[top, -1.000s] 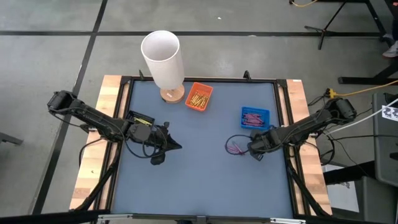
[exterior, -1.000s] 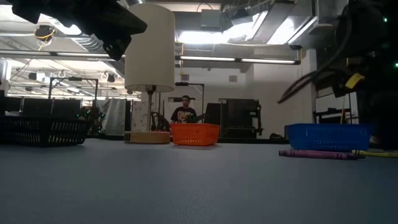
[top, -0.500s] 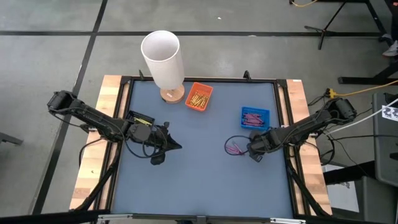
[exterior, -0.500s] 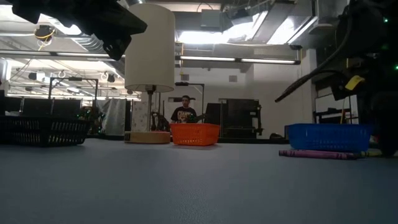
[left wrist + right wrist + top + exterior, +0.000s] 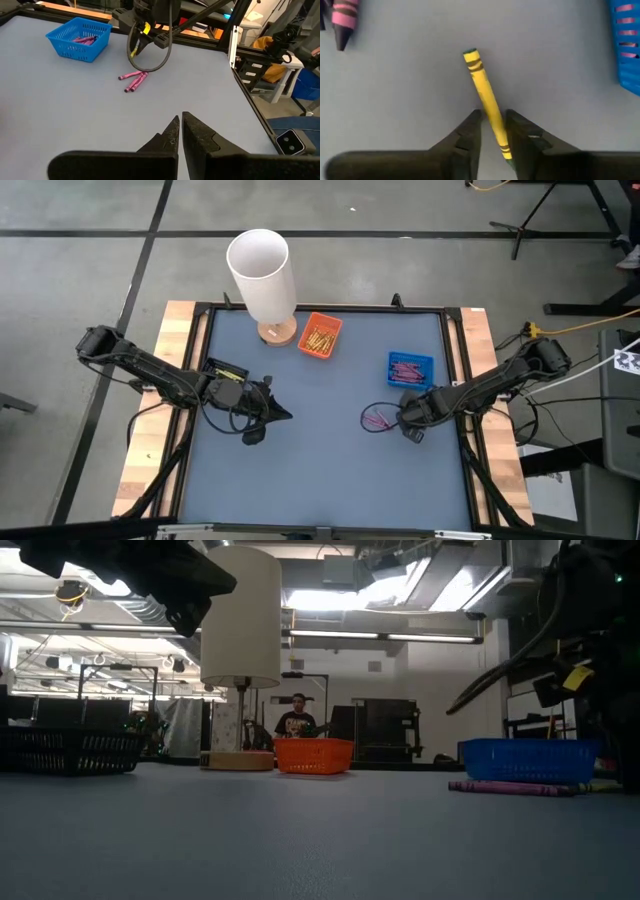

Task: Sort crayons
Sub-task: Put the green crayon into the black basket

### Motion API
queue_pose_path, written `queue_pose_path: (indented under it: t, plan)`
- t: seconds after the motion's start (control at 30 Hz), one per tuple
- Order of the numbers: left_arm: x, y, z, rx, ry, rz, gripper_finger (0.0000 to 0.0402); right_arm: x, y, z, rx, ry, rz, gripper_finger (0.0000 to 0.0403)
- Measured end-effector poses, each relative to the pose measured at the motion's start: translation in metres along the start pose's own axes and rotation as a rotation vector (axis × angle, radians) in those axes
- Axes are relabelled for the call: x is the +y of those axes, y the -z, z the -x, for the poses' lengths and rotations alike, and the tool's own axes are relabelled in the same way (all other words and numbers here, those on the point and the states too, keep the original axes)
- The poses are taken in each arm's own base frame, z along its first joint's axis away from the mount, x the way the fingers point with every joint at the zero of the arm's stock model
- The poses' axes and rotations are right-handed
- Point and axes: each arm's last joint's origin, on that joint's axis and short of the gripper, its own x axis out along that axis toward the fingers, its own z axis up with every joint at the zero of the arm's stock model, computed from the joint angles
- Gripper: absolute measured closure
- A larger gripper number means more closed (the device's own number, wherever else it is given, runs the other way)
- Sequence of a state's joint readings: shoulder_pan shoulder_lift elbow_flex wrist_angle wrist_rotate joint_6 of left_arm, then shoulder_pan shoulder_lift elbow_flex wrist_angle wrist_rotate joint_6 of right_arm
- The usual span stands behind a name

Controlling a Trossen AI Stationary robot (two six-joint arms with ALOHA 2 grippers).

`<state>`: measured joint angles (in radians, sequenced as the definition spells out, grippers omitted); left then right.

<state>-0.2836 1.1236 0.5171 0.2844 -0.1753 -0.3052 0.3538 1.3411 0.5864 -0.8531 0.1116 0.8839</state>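
Observation:
A yellow crayon [image 5: 485, 90] lies between the fingers of my right gripper [image 5: 494, 131], which is closing on it. That gripper [image 5: 405, 423] is low over the table at the right, below the blue tray [image 5: 410, 368]. The blue tray holds purple crayons. Loose purple crayons [image 5: 377, 418] lie on the table just left of that gripper, and they also show in the left wrist view [image 5: 134, 80]. The orange tray [image 5: 320, 335] holds yellow crayons. My left gripper [image 5: 285, 416] is shut and empty, raised over the table's left half. My right gripper has the yellow crayon between its two fingers, on the half nearer the gripper [image 5: 496, 119]. The fingers come from above and lie across it. The crayon's tip [image 5: 470, 52] sticks out ahead. I cannot tell whether the crayon is clear of the table.
A white lamp [image 5: 262, 275] on a wooden foot stands at the far edge, left of the orange tray. A black basket [image 5: 70, 750] sits at the left in the low view. A person [image 5: 296, 720] stands in the room behind. Black cables hang from both arms.
My right gripper has shifted slightly around the yellow crayon, and its cable has swung down a little in the low view. The yellow crayon that lay in plain sight beside the purple ones a second ago is now covered by the gripper in that view.

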Motion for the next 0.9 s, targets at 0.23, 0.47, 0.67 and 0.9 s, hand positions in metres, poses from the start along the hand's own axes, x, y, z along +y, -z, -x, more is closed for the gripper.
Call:
queue_pose_path:
  t: [0.23, 0.47, 0.67, 0.9]
  plan:
    - [0.0, 0.0, 0.0, 0.0, 0.0, -0.001, 0.0395, 0.003, -0.002, -0.003, 0.004, 0.0, 0.029, 0.0378]
    - [0.0, 0.0, 0.0, -0.005, -0.012, -0.001, 0.0395, 0.005, -0.004, 0.0, -0.003, -0.007, 0.029, 0.0387]
    - [0.002, -0.001, 0.0, -0.027, -0.084, -0.001, 0.0395, 0.012, -0.011, 0.005, -0.052, -0.06, 0.019, 0.0372]
    - [0.003, -0.001, 0.0, -0.03, -0.097, -0.077, 0.0395, 0.024, -0.022, 0.014, -0.146, -0.163, 0.057, 0.0386]
